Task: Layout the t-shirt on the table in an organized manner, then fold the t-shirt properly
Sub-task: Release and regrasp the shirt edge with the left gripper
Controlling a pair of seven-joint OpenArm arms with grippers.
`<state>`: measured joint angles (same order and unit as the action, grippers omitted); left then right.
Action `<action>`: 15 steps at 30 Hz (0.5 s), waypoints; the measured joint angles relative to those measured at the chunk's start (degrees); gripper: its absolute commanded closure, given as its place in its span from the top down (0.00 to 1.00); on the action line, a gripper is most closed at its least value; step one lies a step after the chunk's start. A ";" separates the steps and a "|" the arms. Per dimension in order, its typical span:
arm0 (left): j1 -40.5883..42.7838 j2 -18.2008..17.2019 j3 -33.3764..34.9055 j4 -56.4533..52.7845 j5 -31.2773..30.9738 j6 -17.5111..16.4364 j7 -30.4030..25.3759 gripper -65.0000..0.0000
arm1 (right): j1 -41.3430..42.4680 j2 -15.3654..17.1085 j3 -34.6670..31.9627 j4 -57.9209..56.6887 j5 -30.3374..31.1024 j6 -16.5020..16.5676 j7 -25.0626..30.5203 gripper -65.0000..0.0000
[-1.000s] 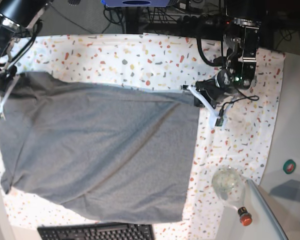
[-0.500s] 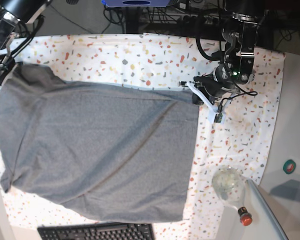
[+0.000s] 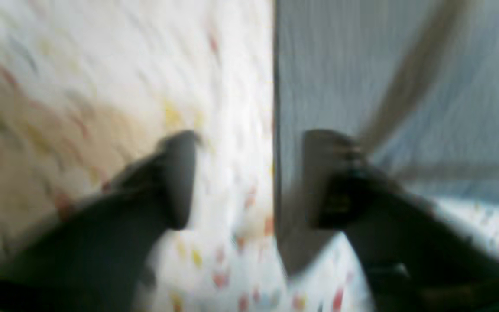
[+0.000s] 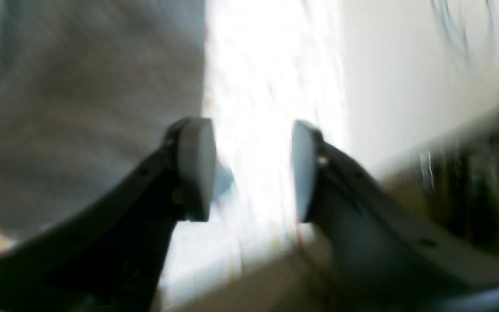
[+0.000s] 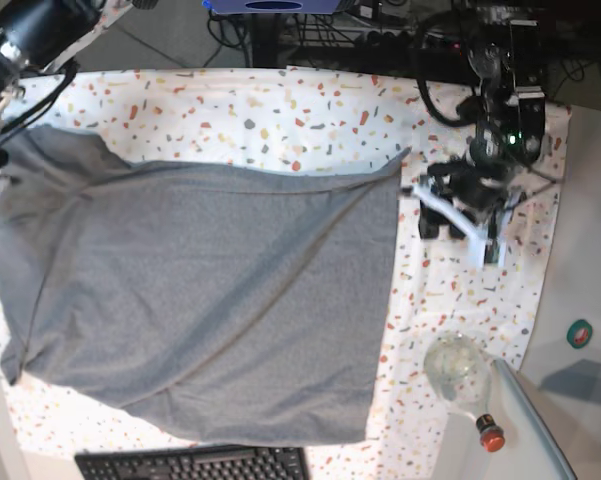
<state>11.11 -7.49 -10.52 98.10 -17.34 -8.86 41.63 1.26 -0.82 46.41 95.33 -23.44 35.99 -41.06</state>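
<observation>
Terrazzo-flecked white cloth covers the table (image 5: pixel 280 110); red, orange, yellow and grey specks show around the garment on the far side and on the base view's right. Heather-grey t-shirt (image 5: pixel 200 300) lies spread flat over most of the cloth, one straight edge toward the left gripper (image 5: pixel 430 212).

Left gripper: jaws parted, nothing between them, just off the shirt's edge; wrist view blurred.

Right gripper (image 4: pixel 251 169): jaws parted, empty, at the shirt's border near the table edge.

Surroundings: black keyboard (image 5: pixel 195 465) at the near edge, clear glass globe (image 5: pixel 452 365) and red-capped item (image 5: pixel 490 435) beside it, plain grey side surface (image 5: pixel 590 250), cables (image 5: pixel 380 35) behind.
</observation>
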 measured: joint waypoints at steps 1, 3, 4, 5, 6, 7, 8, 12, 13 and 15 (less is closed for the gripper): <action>-2.56 0.59 0.35 -1.97 0.00 -0.37 -0.42 0.00 | 0.26 1.88 -2.97 -4.81 0.90 0.00 4.31 0.08; -7.87 1.20 2.21 -8.39 -0.63 -0.31 -0.52 0.00 | 1.64 3.80 -6.21 -14.53 0.94 0.46 7.32 0.00; -9.51 1.25 3.19 -11.34 -0.39 -0.37 -0.35 0.00 | 2.49 4.31 -6.12 -18.93 0.70 0.39 8.04 0.00; -11.41 1.09 3.98 -14.86 -0.48 -0.39 -0.26 0.00 | 4.02 5.01 -5.35 -23.45 0.20 0.48 8.37 0.00; -12.96 0.92 4.66 -18.05 -0.20 -0.28 -0.15 0.00 | 5.64 5.60 -3.63 -26.97 -0.37 0.46 8.63 0.00; -14.01 0.79 5.31 -20.50 0.28 0.20 0.11 0.00 | 7.15 6.29 -1.97 -29.64 -0.39 0.07 9.03 0.00; -15.23 0.76 5.95 -22.88 0.52 0.24 -0.02 0.00 | 9.20 7.34 -0.68 -32.30 -0.28 -0.07 9.25 0.00; -17.53 2.14 8.79 -29.59 -0.07 -0.20 -8.04 0.00 | 13.57 10.14 1.49 -37.75 0.42 -1.73 11.15 0.00; -17.75 2.19 10.01 -31.65 0.07 -0.31 -9.11 0.00 | 13.44 10.14 1.49 -38.64 0.31 -3.69 11.08 0.00; -17.57 2.45 10.91 -35.76 3.10 -0.24 -11.30 0.00 | 12.13 10.12 1.62 -40.13 0.31 -7.76 9.97 0.00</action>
<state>-6.46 -5.04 0.38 62.35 -14.24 -9.10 30.33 13.39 9.30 48.03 55.20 -23.14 28.23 -31.09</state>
